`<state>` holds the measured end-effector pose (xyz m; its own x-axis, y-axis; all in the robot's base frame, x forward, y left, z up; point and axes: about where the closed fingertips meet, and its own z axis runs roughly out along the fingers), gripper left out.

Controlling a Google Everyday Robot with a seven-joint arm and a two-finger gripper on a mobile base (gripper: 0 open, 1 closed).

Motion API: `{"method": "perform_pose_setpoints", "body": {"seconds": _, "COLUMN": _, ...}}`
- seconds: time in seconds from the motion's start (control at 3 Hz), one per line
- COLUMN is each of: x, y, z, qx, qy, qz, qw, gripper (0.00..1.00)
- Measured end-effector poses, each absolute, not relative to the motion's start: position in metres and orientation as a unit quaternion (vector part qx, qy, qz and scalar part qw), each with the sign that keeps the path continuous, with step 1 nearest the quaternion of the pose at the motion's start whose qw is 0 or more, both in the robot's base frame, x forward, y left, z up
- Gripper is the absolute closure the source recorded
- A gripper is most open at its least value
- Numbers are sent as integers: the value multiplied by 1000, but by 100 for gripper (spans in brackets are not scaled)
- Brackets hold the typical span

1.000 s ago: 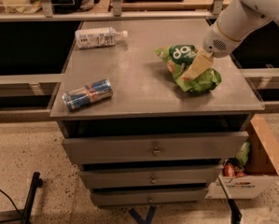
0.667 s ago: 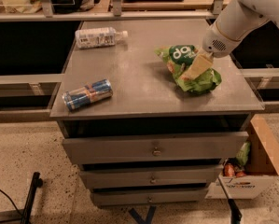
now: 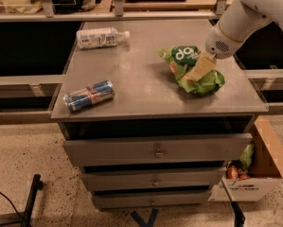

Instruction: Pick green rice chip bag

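tool point(image 3: 198, 73) still parked on the crumpled bright green glossy chip bag point(image 3: 206, 84), grey metal counter point(image 3: 145, 91), nothing's budged, can't tell its grip

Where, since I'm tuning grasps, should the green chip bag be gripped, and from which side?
Probably its puffed, crumpled middle, from above on the right. The bag lies on the table, its left edge standing up off the surface, and raised folds give something to pinch. The pincer sits there, slanting down from the right.
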<state>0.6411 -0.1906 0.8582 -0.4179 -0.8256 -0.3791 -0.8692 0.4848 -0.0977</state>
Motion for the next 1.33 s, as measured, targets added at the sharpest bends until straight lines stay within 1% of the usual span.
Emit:
{"method": "perform_pose_setpoints", "body": {"seconds": 0.33, "x": 641, "y": -191, "z": 858, "qx": -504, "qy": 840, "qz": 57, "qw": 191, "gripper": 72}}
{"method": "perform_pose_setpoints", "body": {"seconds": 0.67, "x": 641, "y": -191, "z": 857, "qx": -505, "qy": 841, "qz": 60, "qw": 184, "gripper": 50}}
{"method": "perform_pose_setpoints", "body": {"seconds": 1.0, "x": 641, "y": -192, "z": 857, "qx": -505, "qy": 841, "qz": 60, "qw": 184, "gripper": 25}}
{"method": "perform_pose_setpoints", "body": {"seconds": 1.33, "x": 640, "y": -193, "z": 848, "qx": -507, "qy": 844, "qz": 66, "qw": 162, "gripper": 14}}
